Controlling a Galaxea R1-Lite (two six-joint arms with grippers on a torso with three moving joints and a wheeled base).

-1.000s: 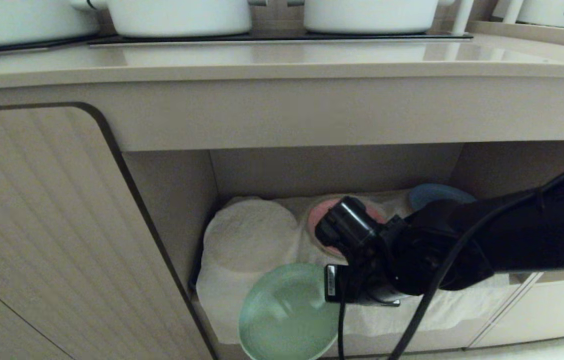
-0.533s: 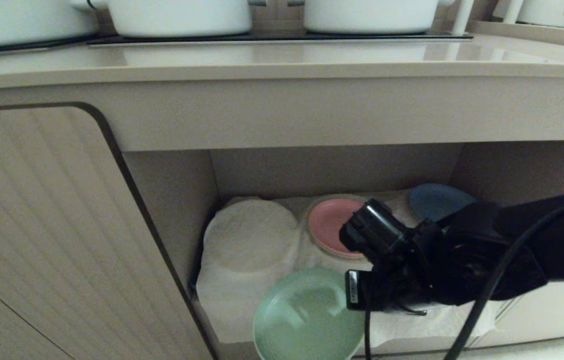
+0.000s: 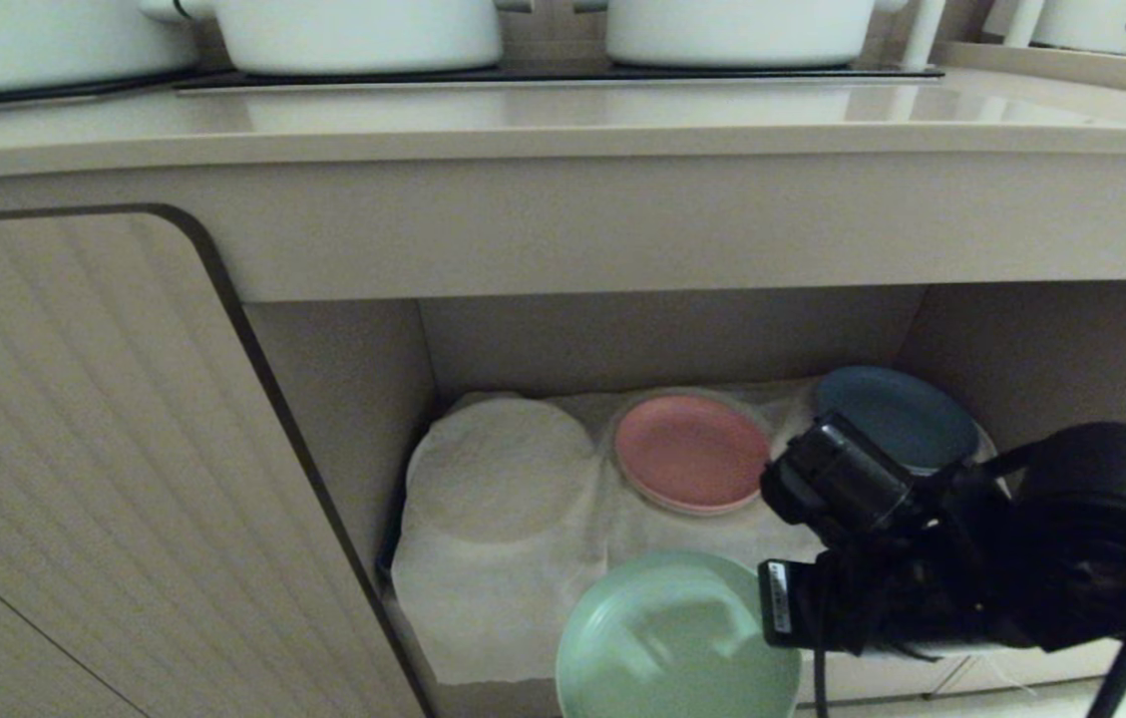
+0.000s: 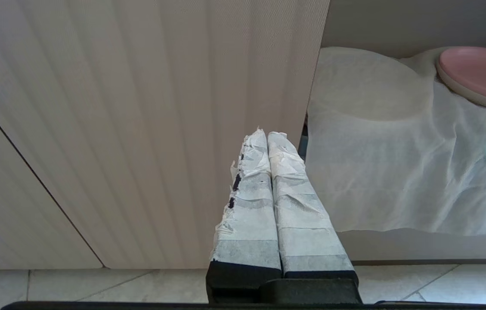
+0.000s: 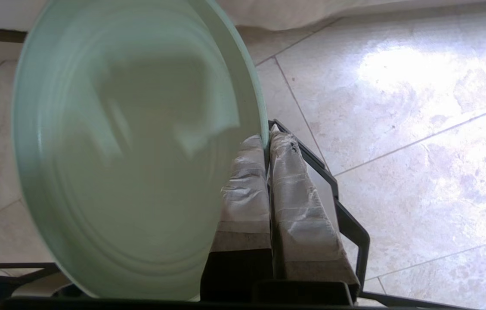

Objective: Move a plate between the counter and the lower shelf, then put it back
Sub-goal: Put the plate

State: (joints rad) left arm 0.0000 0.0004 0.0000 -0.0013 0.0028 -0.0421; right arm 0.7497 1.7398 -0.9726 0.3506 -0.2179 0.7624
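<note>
Fingers (image 5: 268, 142) of your right gripper (image 5: 267, 137) pinch the plate (image 3: 677, 638) by its rim, just outside the lower shelf (image 3: 493, 608), so lifting it to the tabletop (image 3: 563, 125) and returning it remain.

Three small coloured plates are counted: one mint-green plate (image 3: 677, 638), one pink plate (image 3: 690, 451) and one dark blue plate (image 3: 897, 414). One off-white cloth (image 3: 493, 558) is seen, with one round bump (image 3: 498, 469) raised in it. Three white pots (image 3: 358, 30) are ranged on one counter (image 3: 563, 125). Two grippers are counted, one right gripper (image 5: 267, 137) and one left gripper (image 4: 267, 137)
</note>
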